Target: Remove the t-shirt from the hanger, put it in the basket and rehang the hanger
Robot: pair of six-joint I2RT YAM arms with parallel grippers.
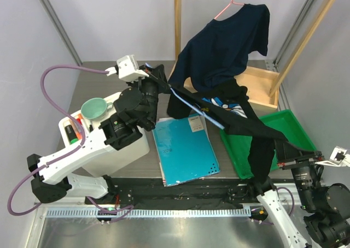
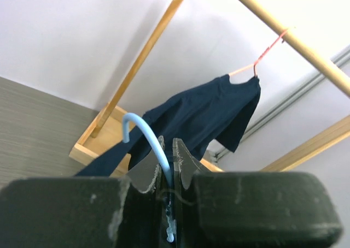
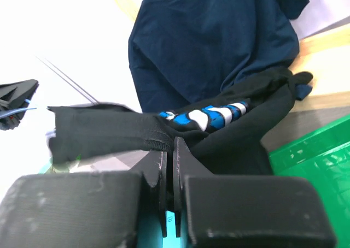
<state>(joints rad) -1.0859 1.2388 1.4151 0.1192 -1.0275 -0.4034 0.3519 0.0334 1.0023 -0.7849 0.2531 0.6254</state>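
Observation:
A black t-shirt (image 1: 246, 119) with a blue and white print hangs on a light-blue hanger (image 1: 194, 107), stretched between both arms above the table. My left gripper (image 1: 163, 80) is shut on the hanger's hook (image 2: 146, 132); in the left wrist view the jaws (image 2: 168, 149) pinch the wire. My right gripper (image 1: 281, 148) is shut on the shirt's hem (image 3: 147, 139) and holds it taut toward the right, its jaws (image 3: 169, 145) closed on the fabric. The print shows in the right wrist view (image 3: 205, 115).
A navy t-shirt (image 1: 224, 46) hangs on a pink hanger (image 1: 229, 5) from the wooden rack (image 1: 262, 87) behind. A green tray (image 1: 290, 125) lies right, a teal folder (image 1: 183, 149) in the middle, a white bin (image 1: 117, 149) with a green cup (image 1: 95, 108) left.

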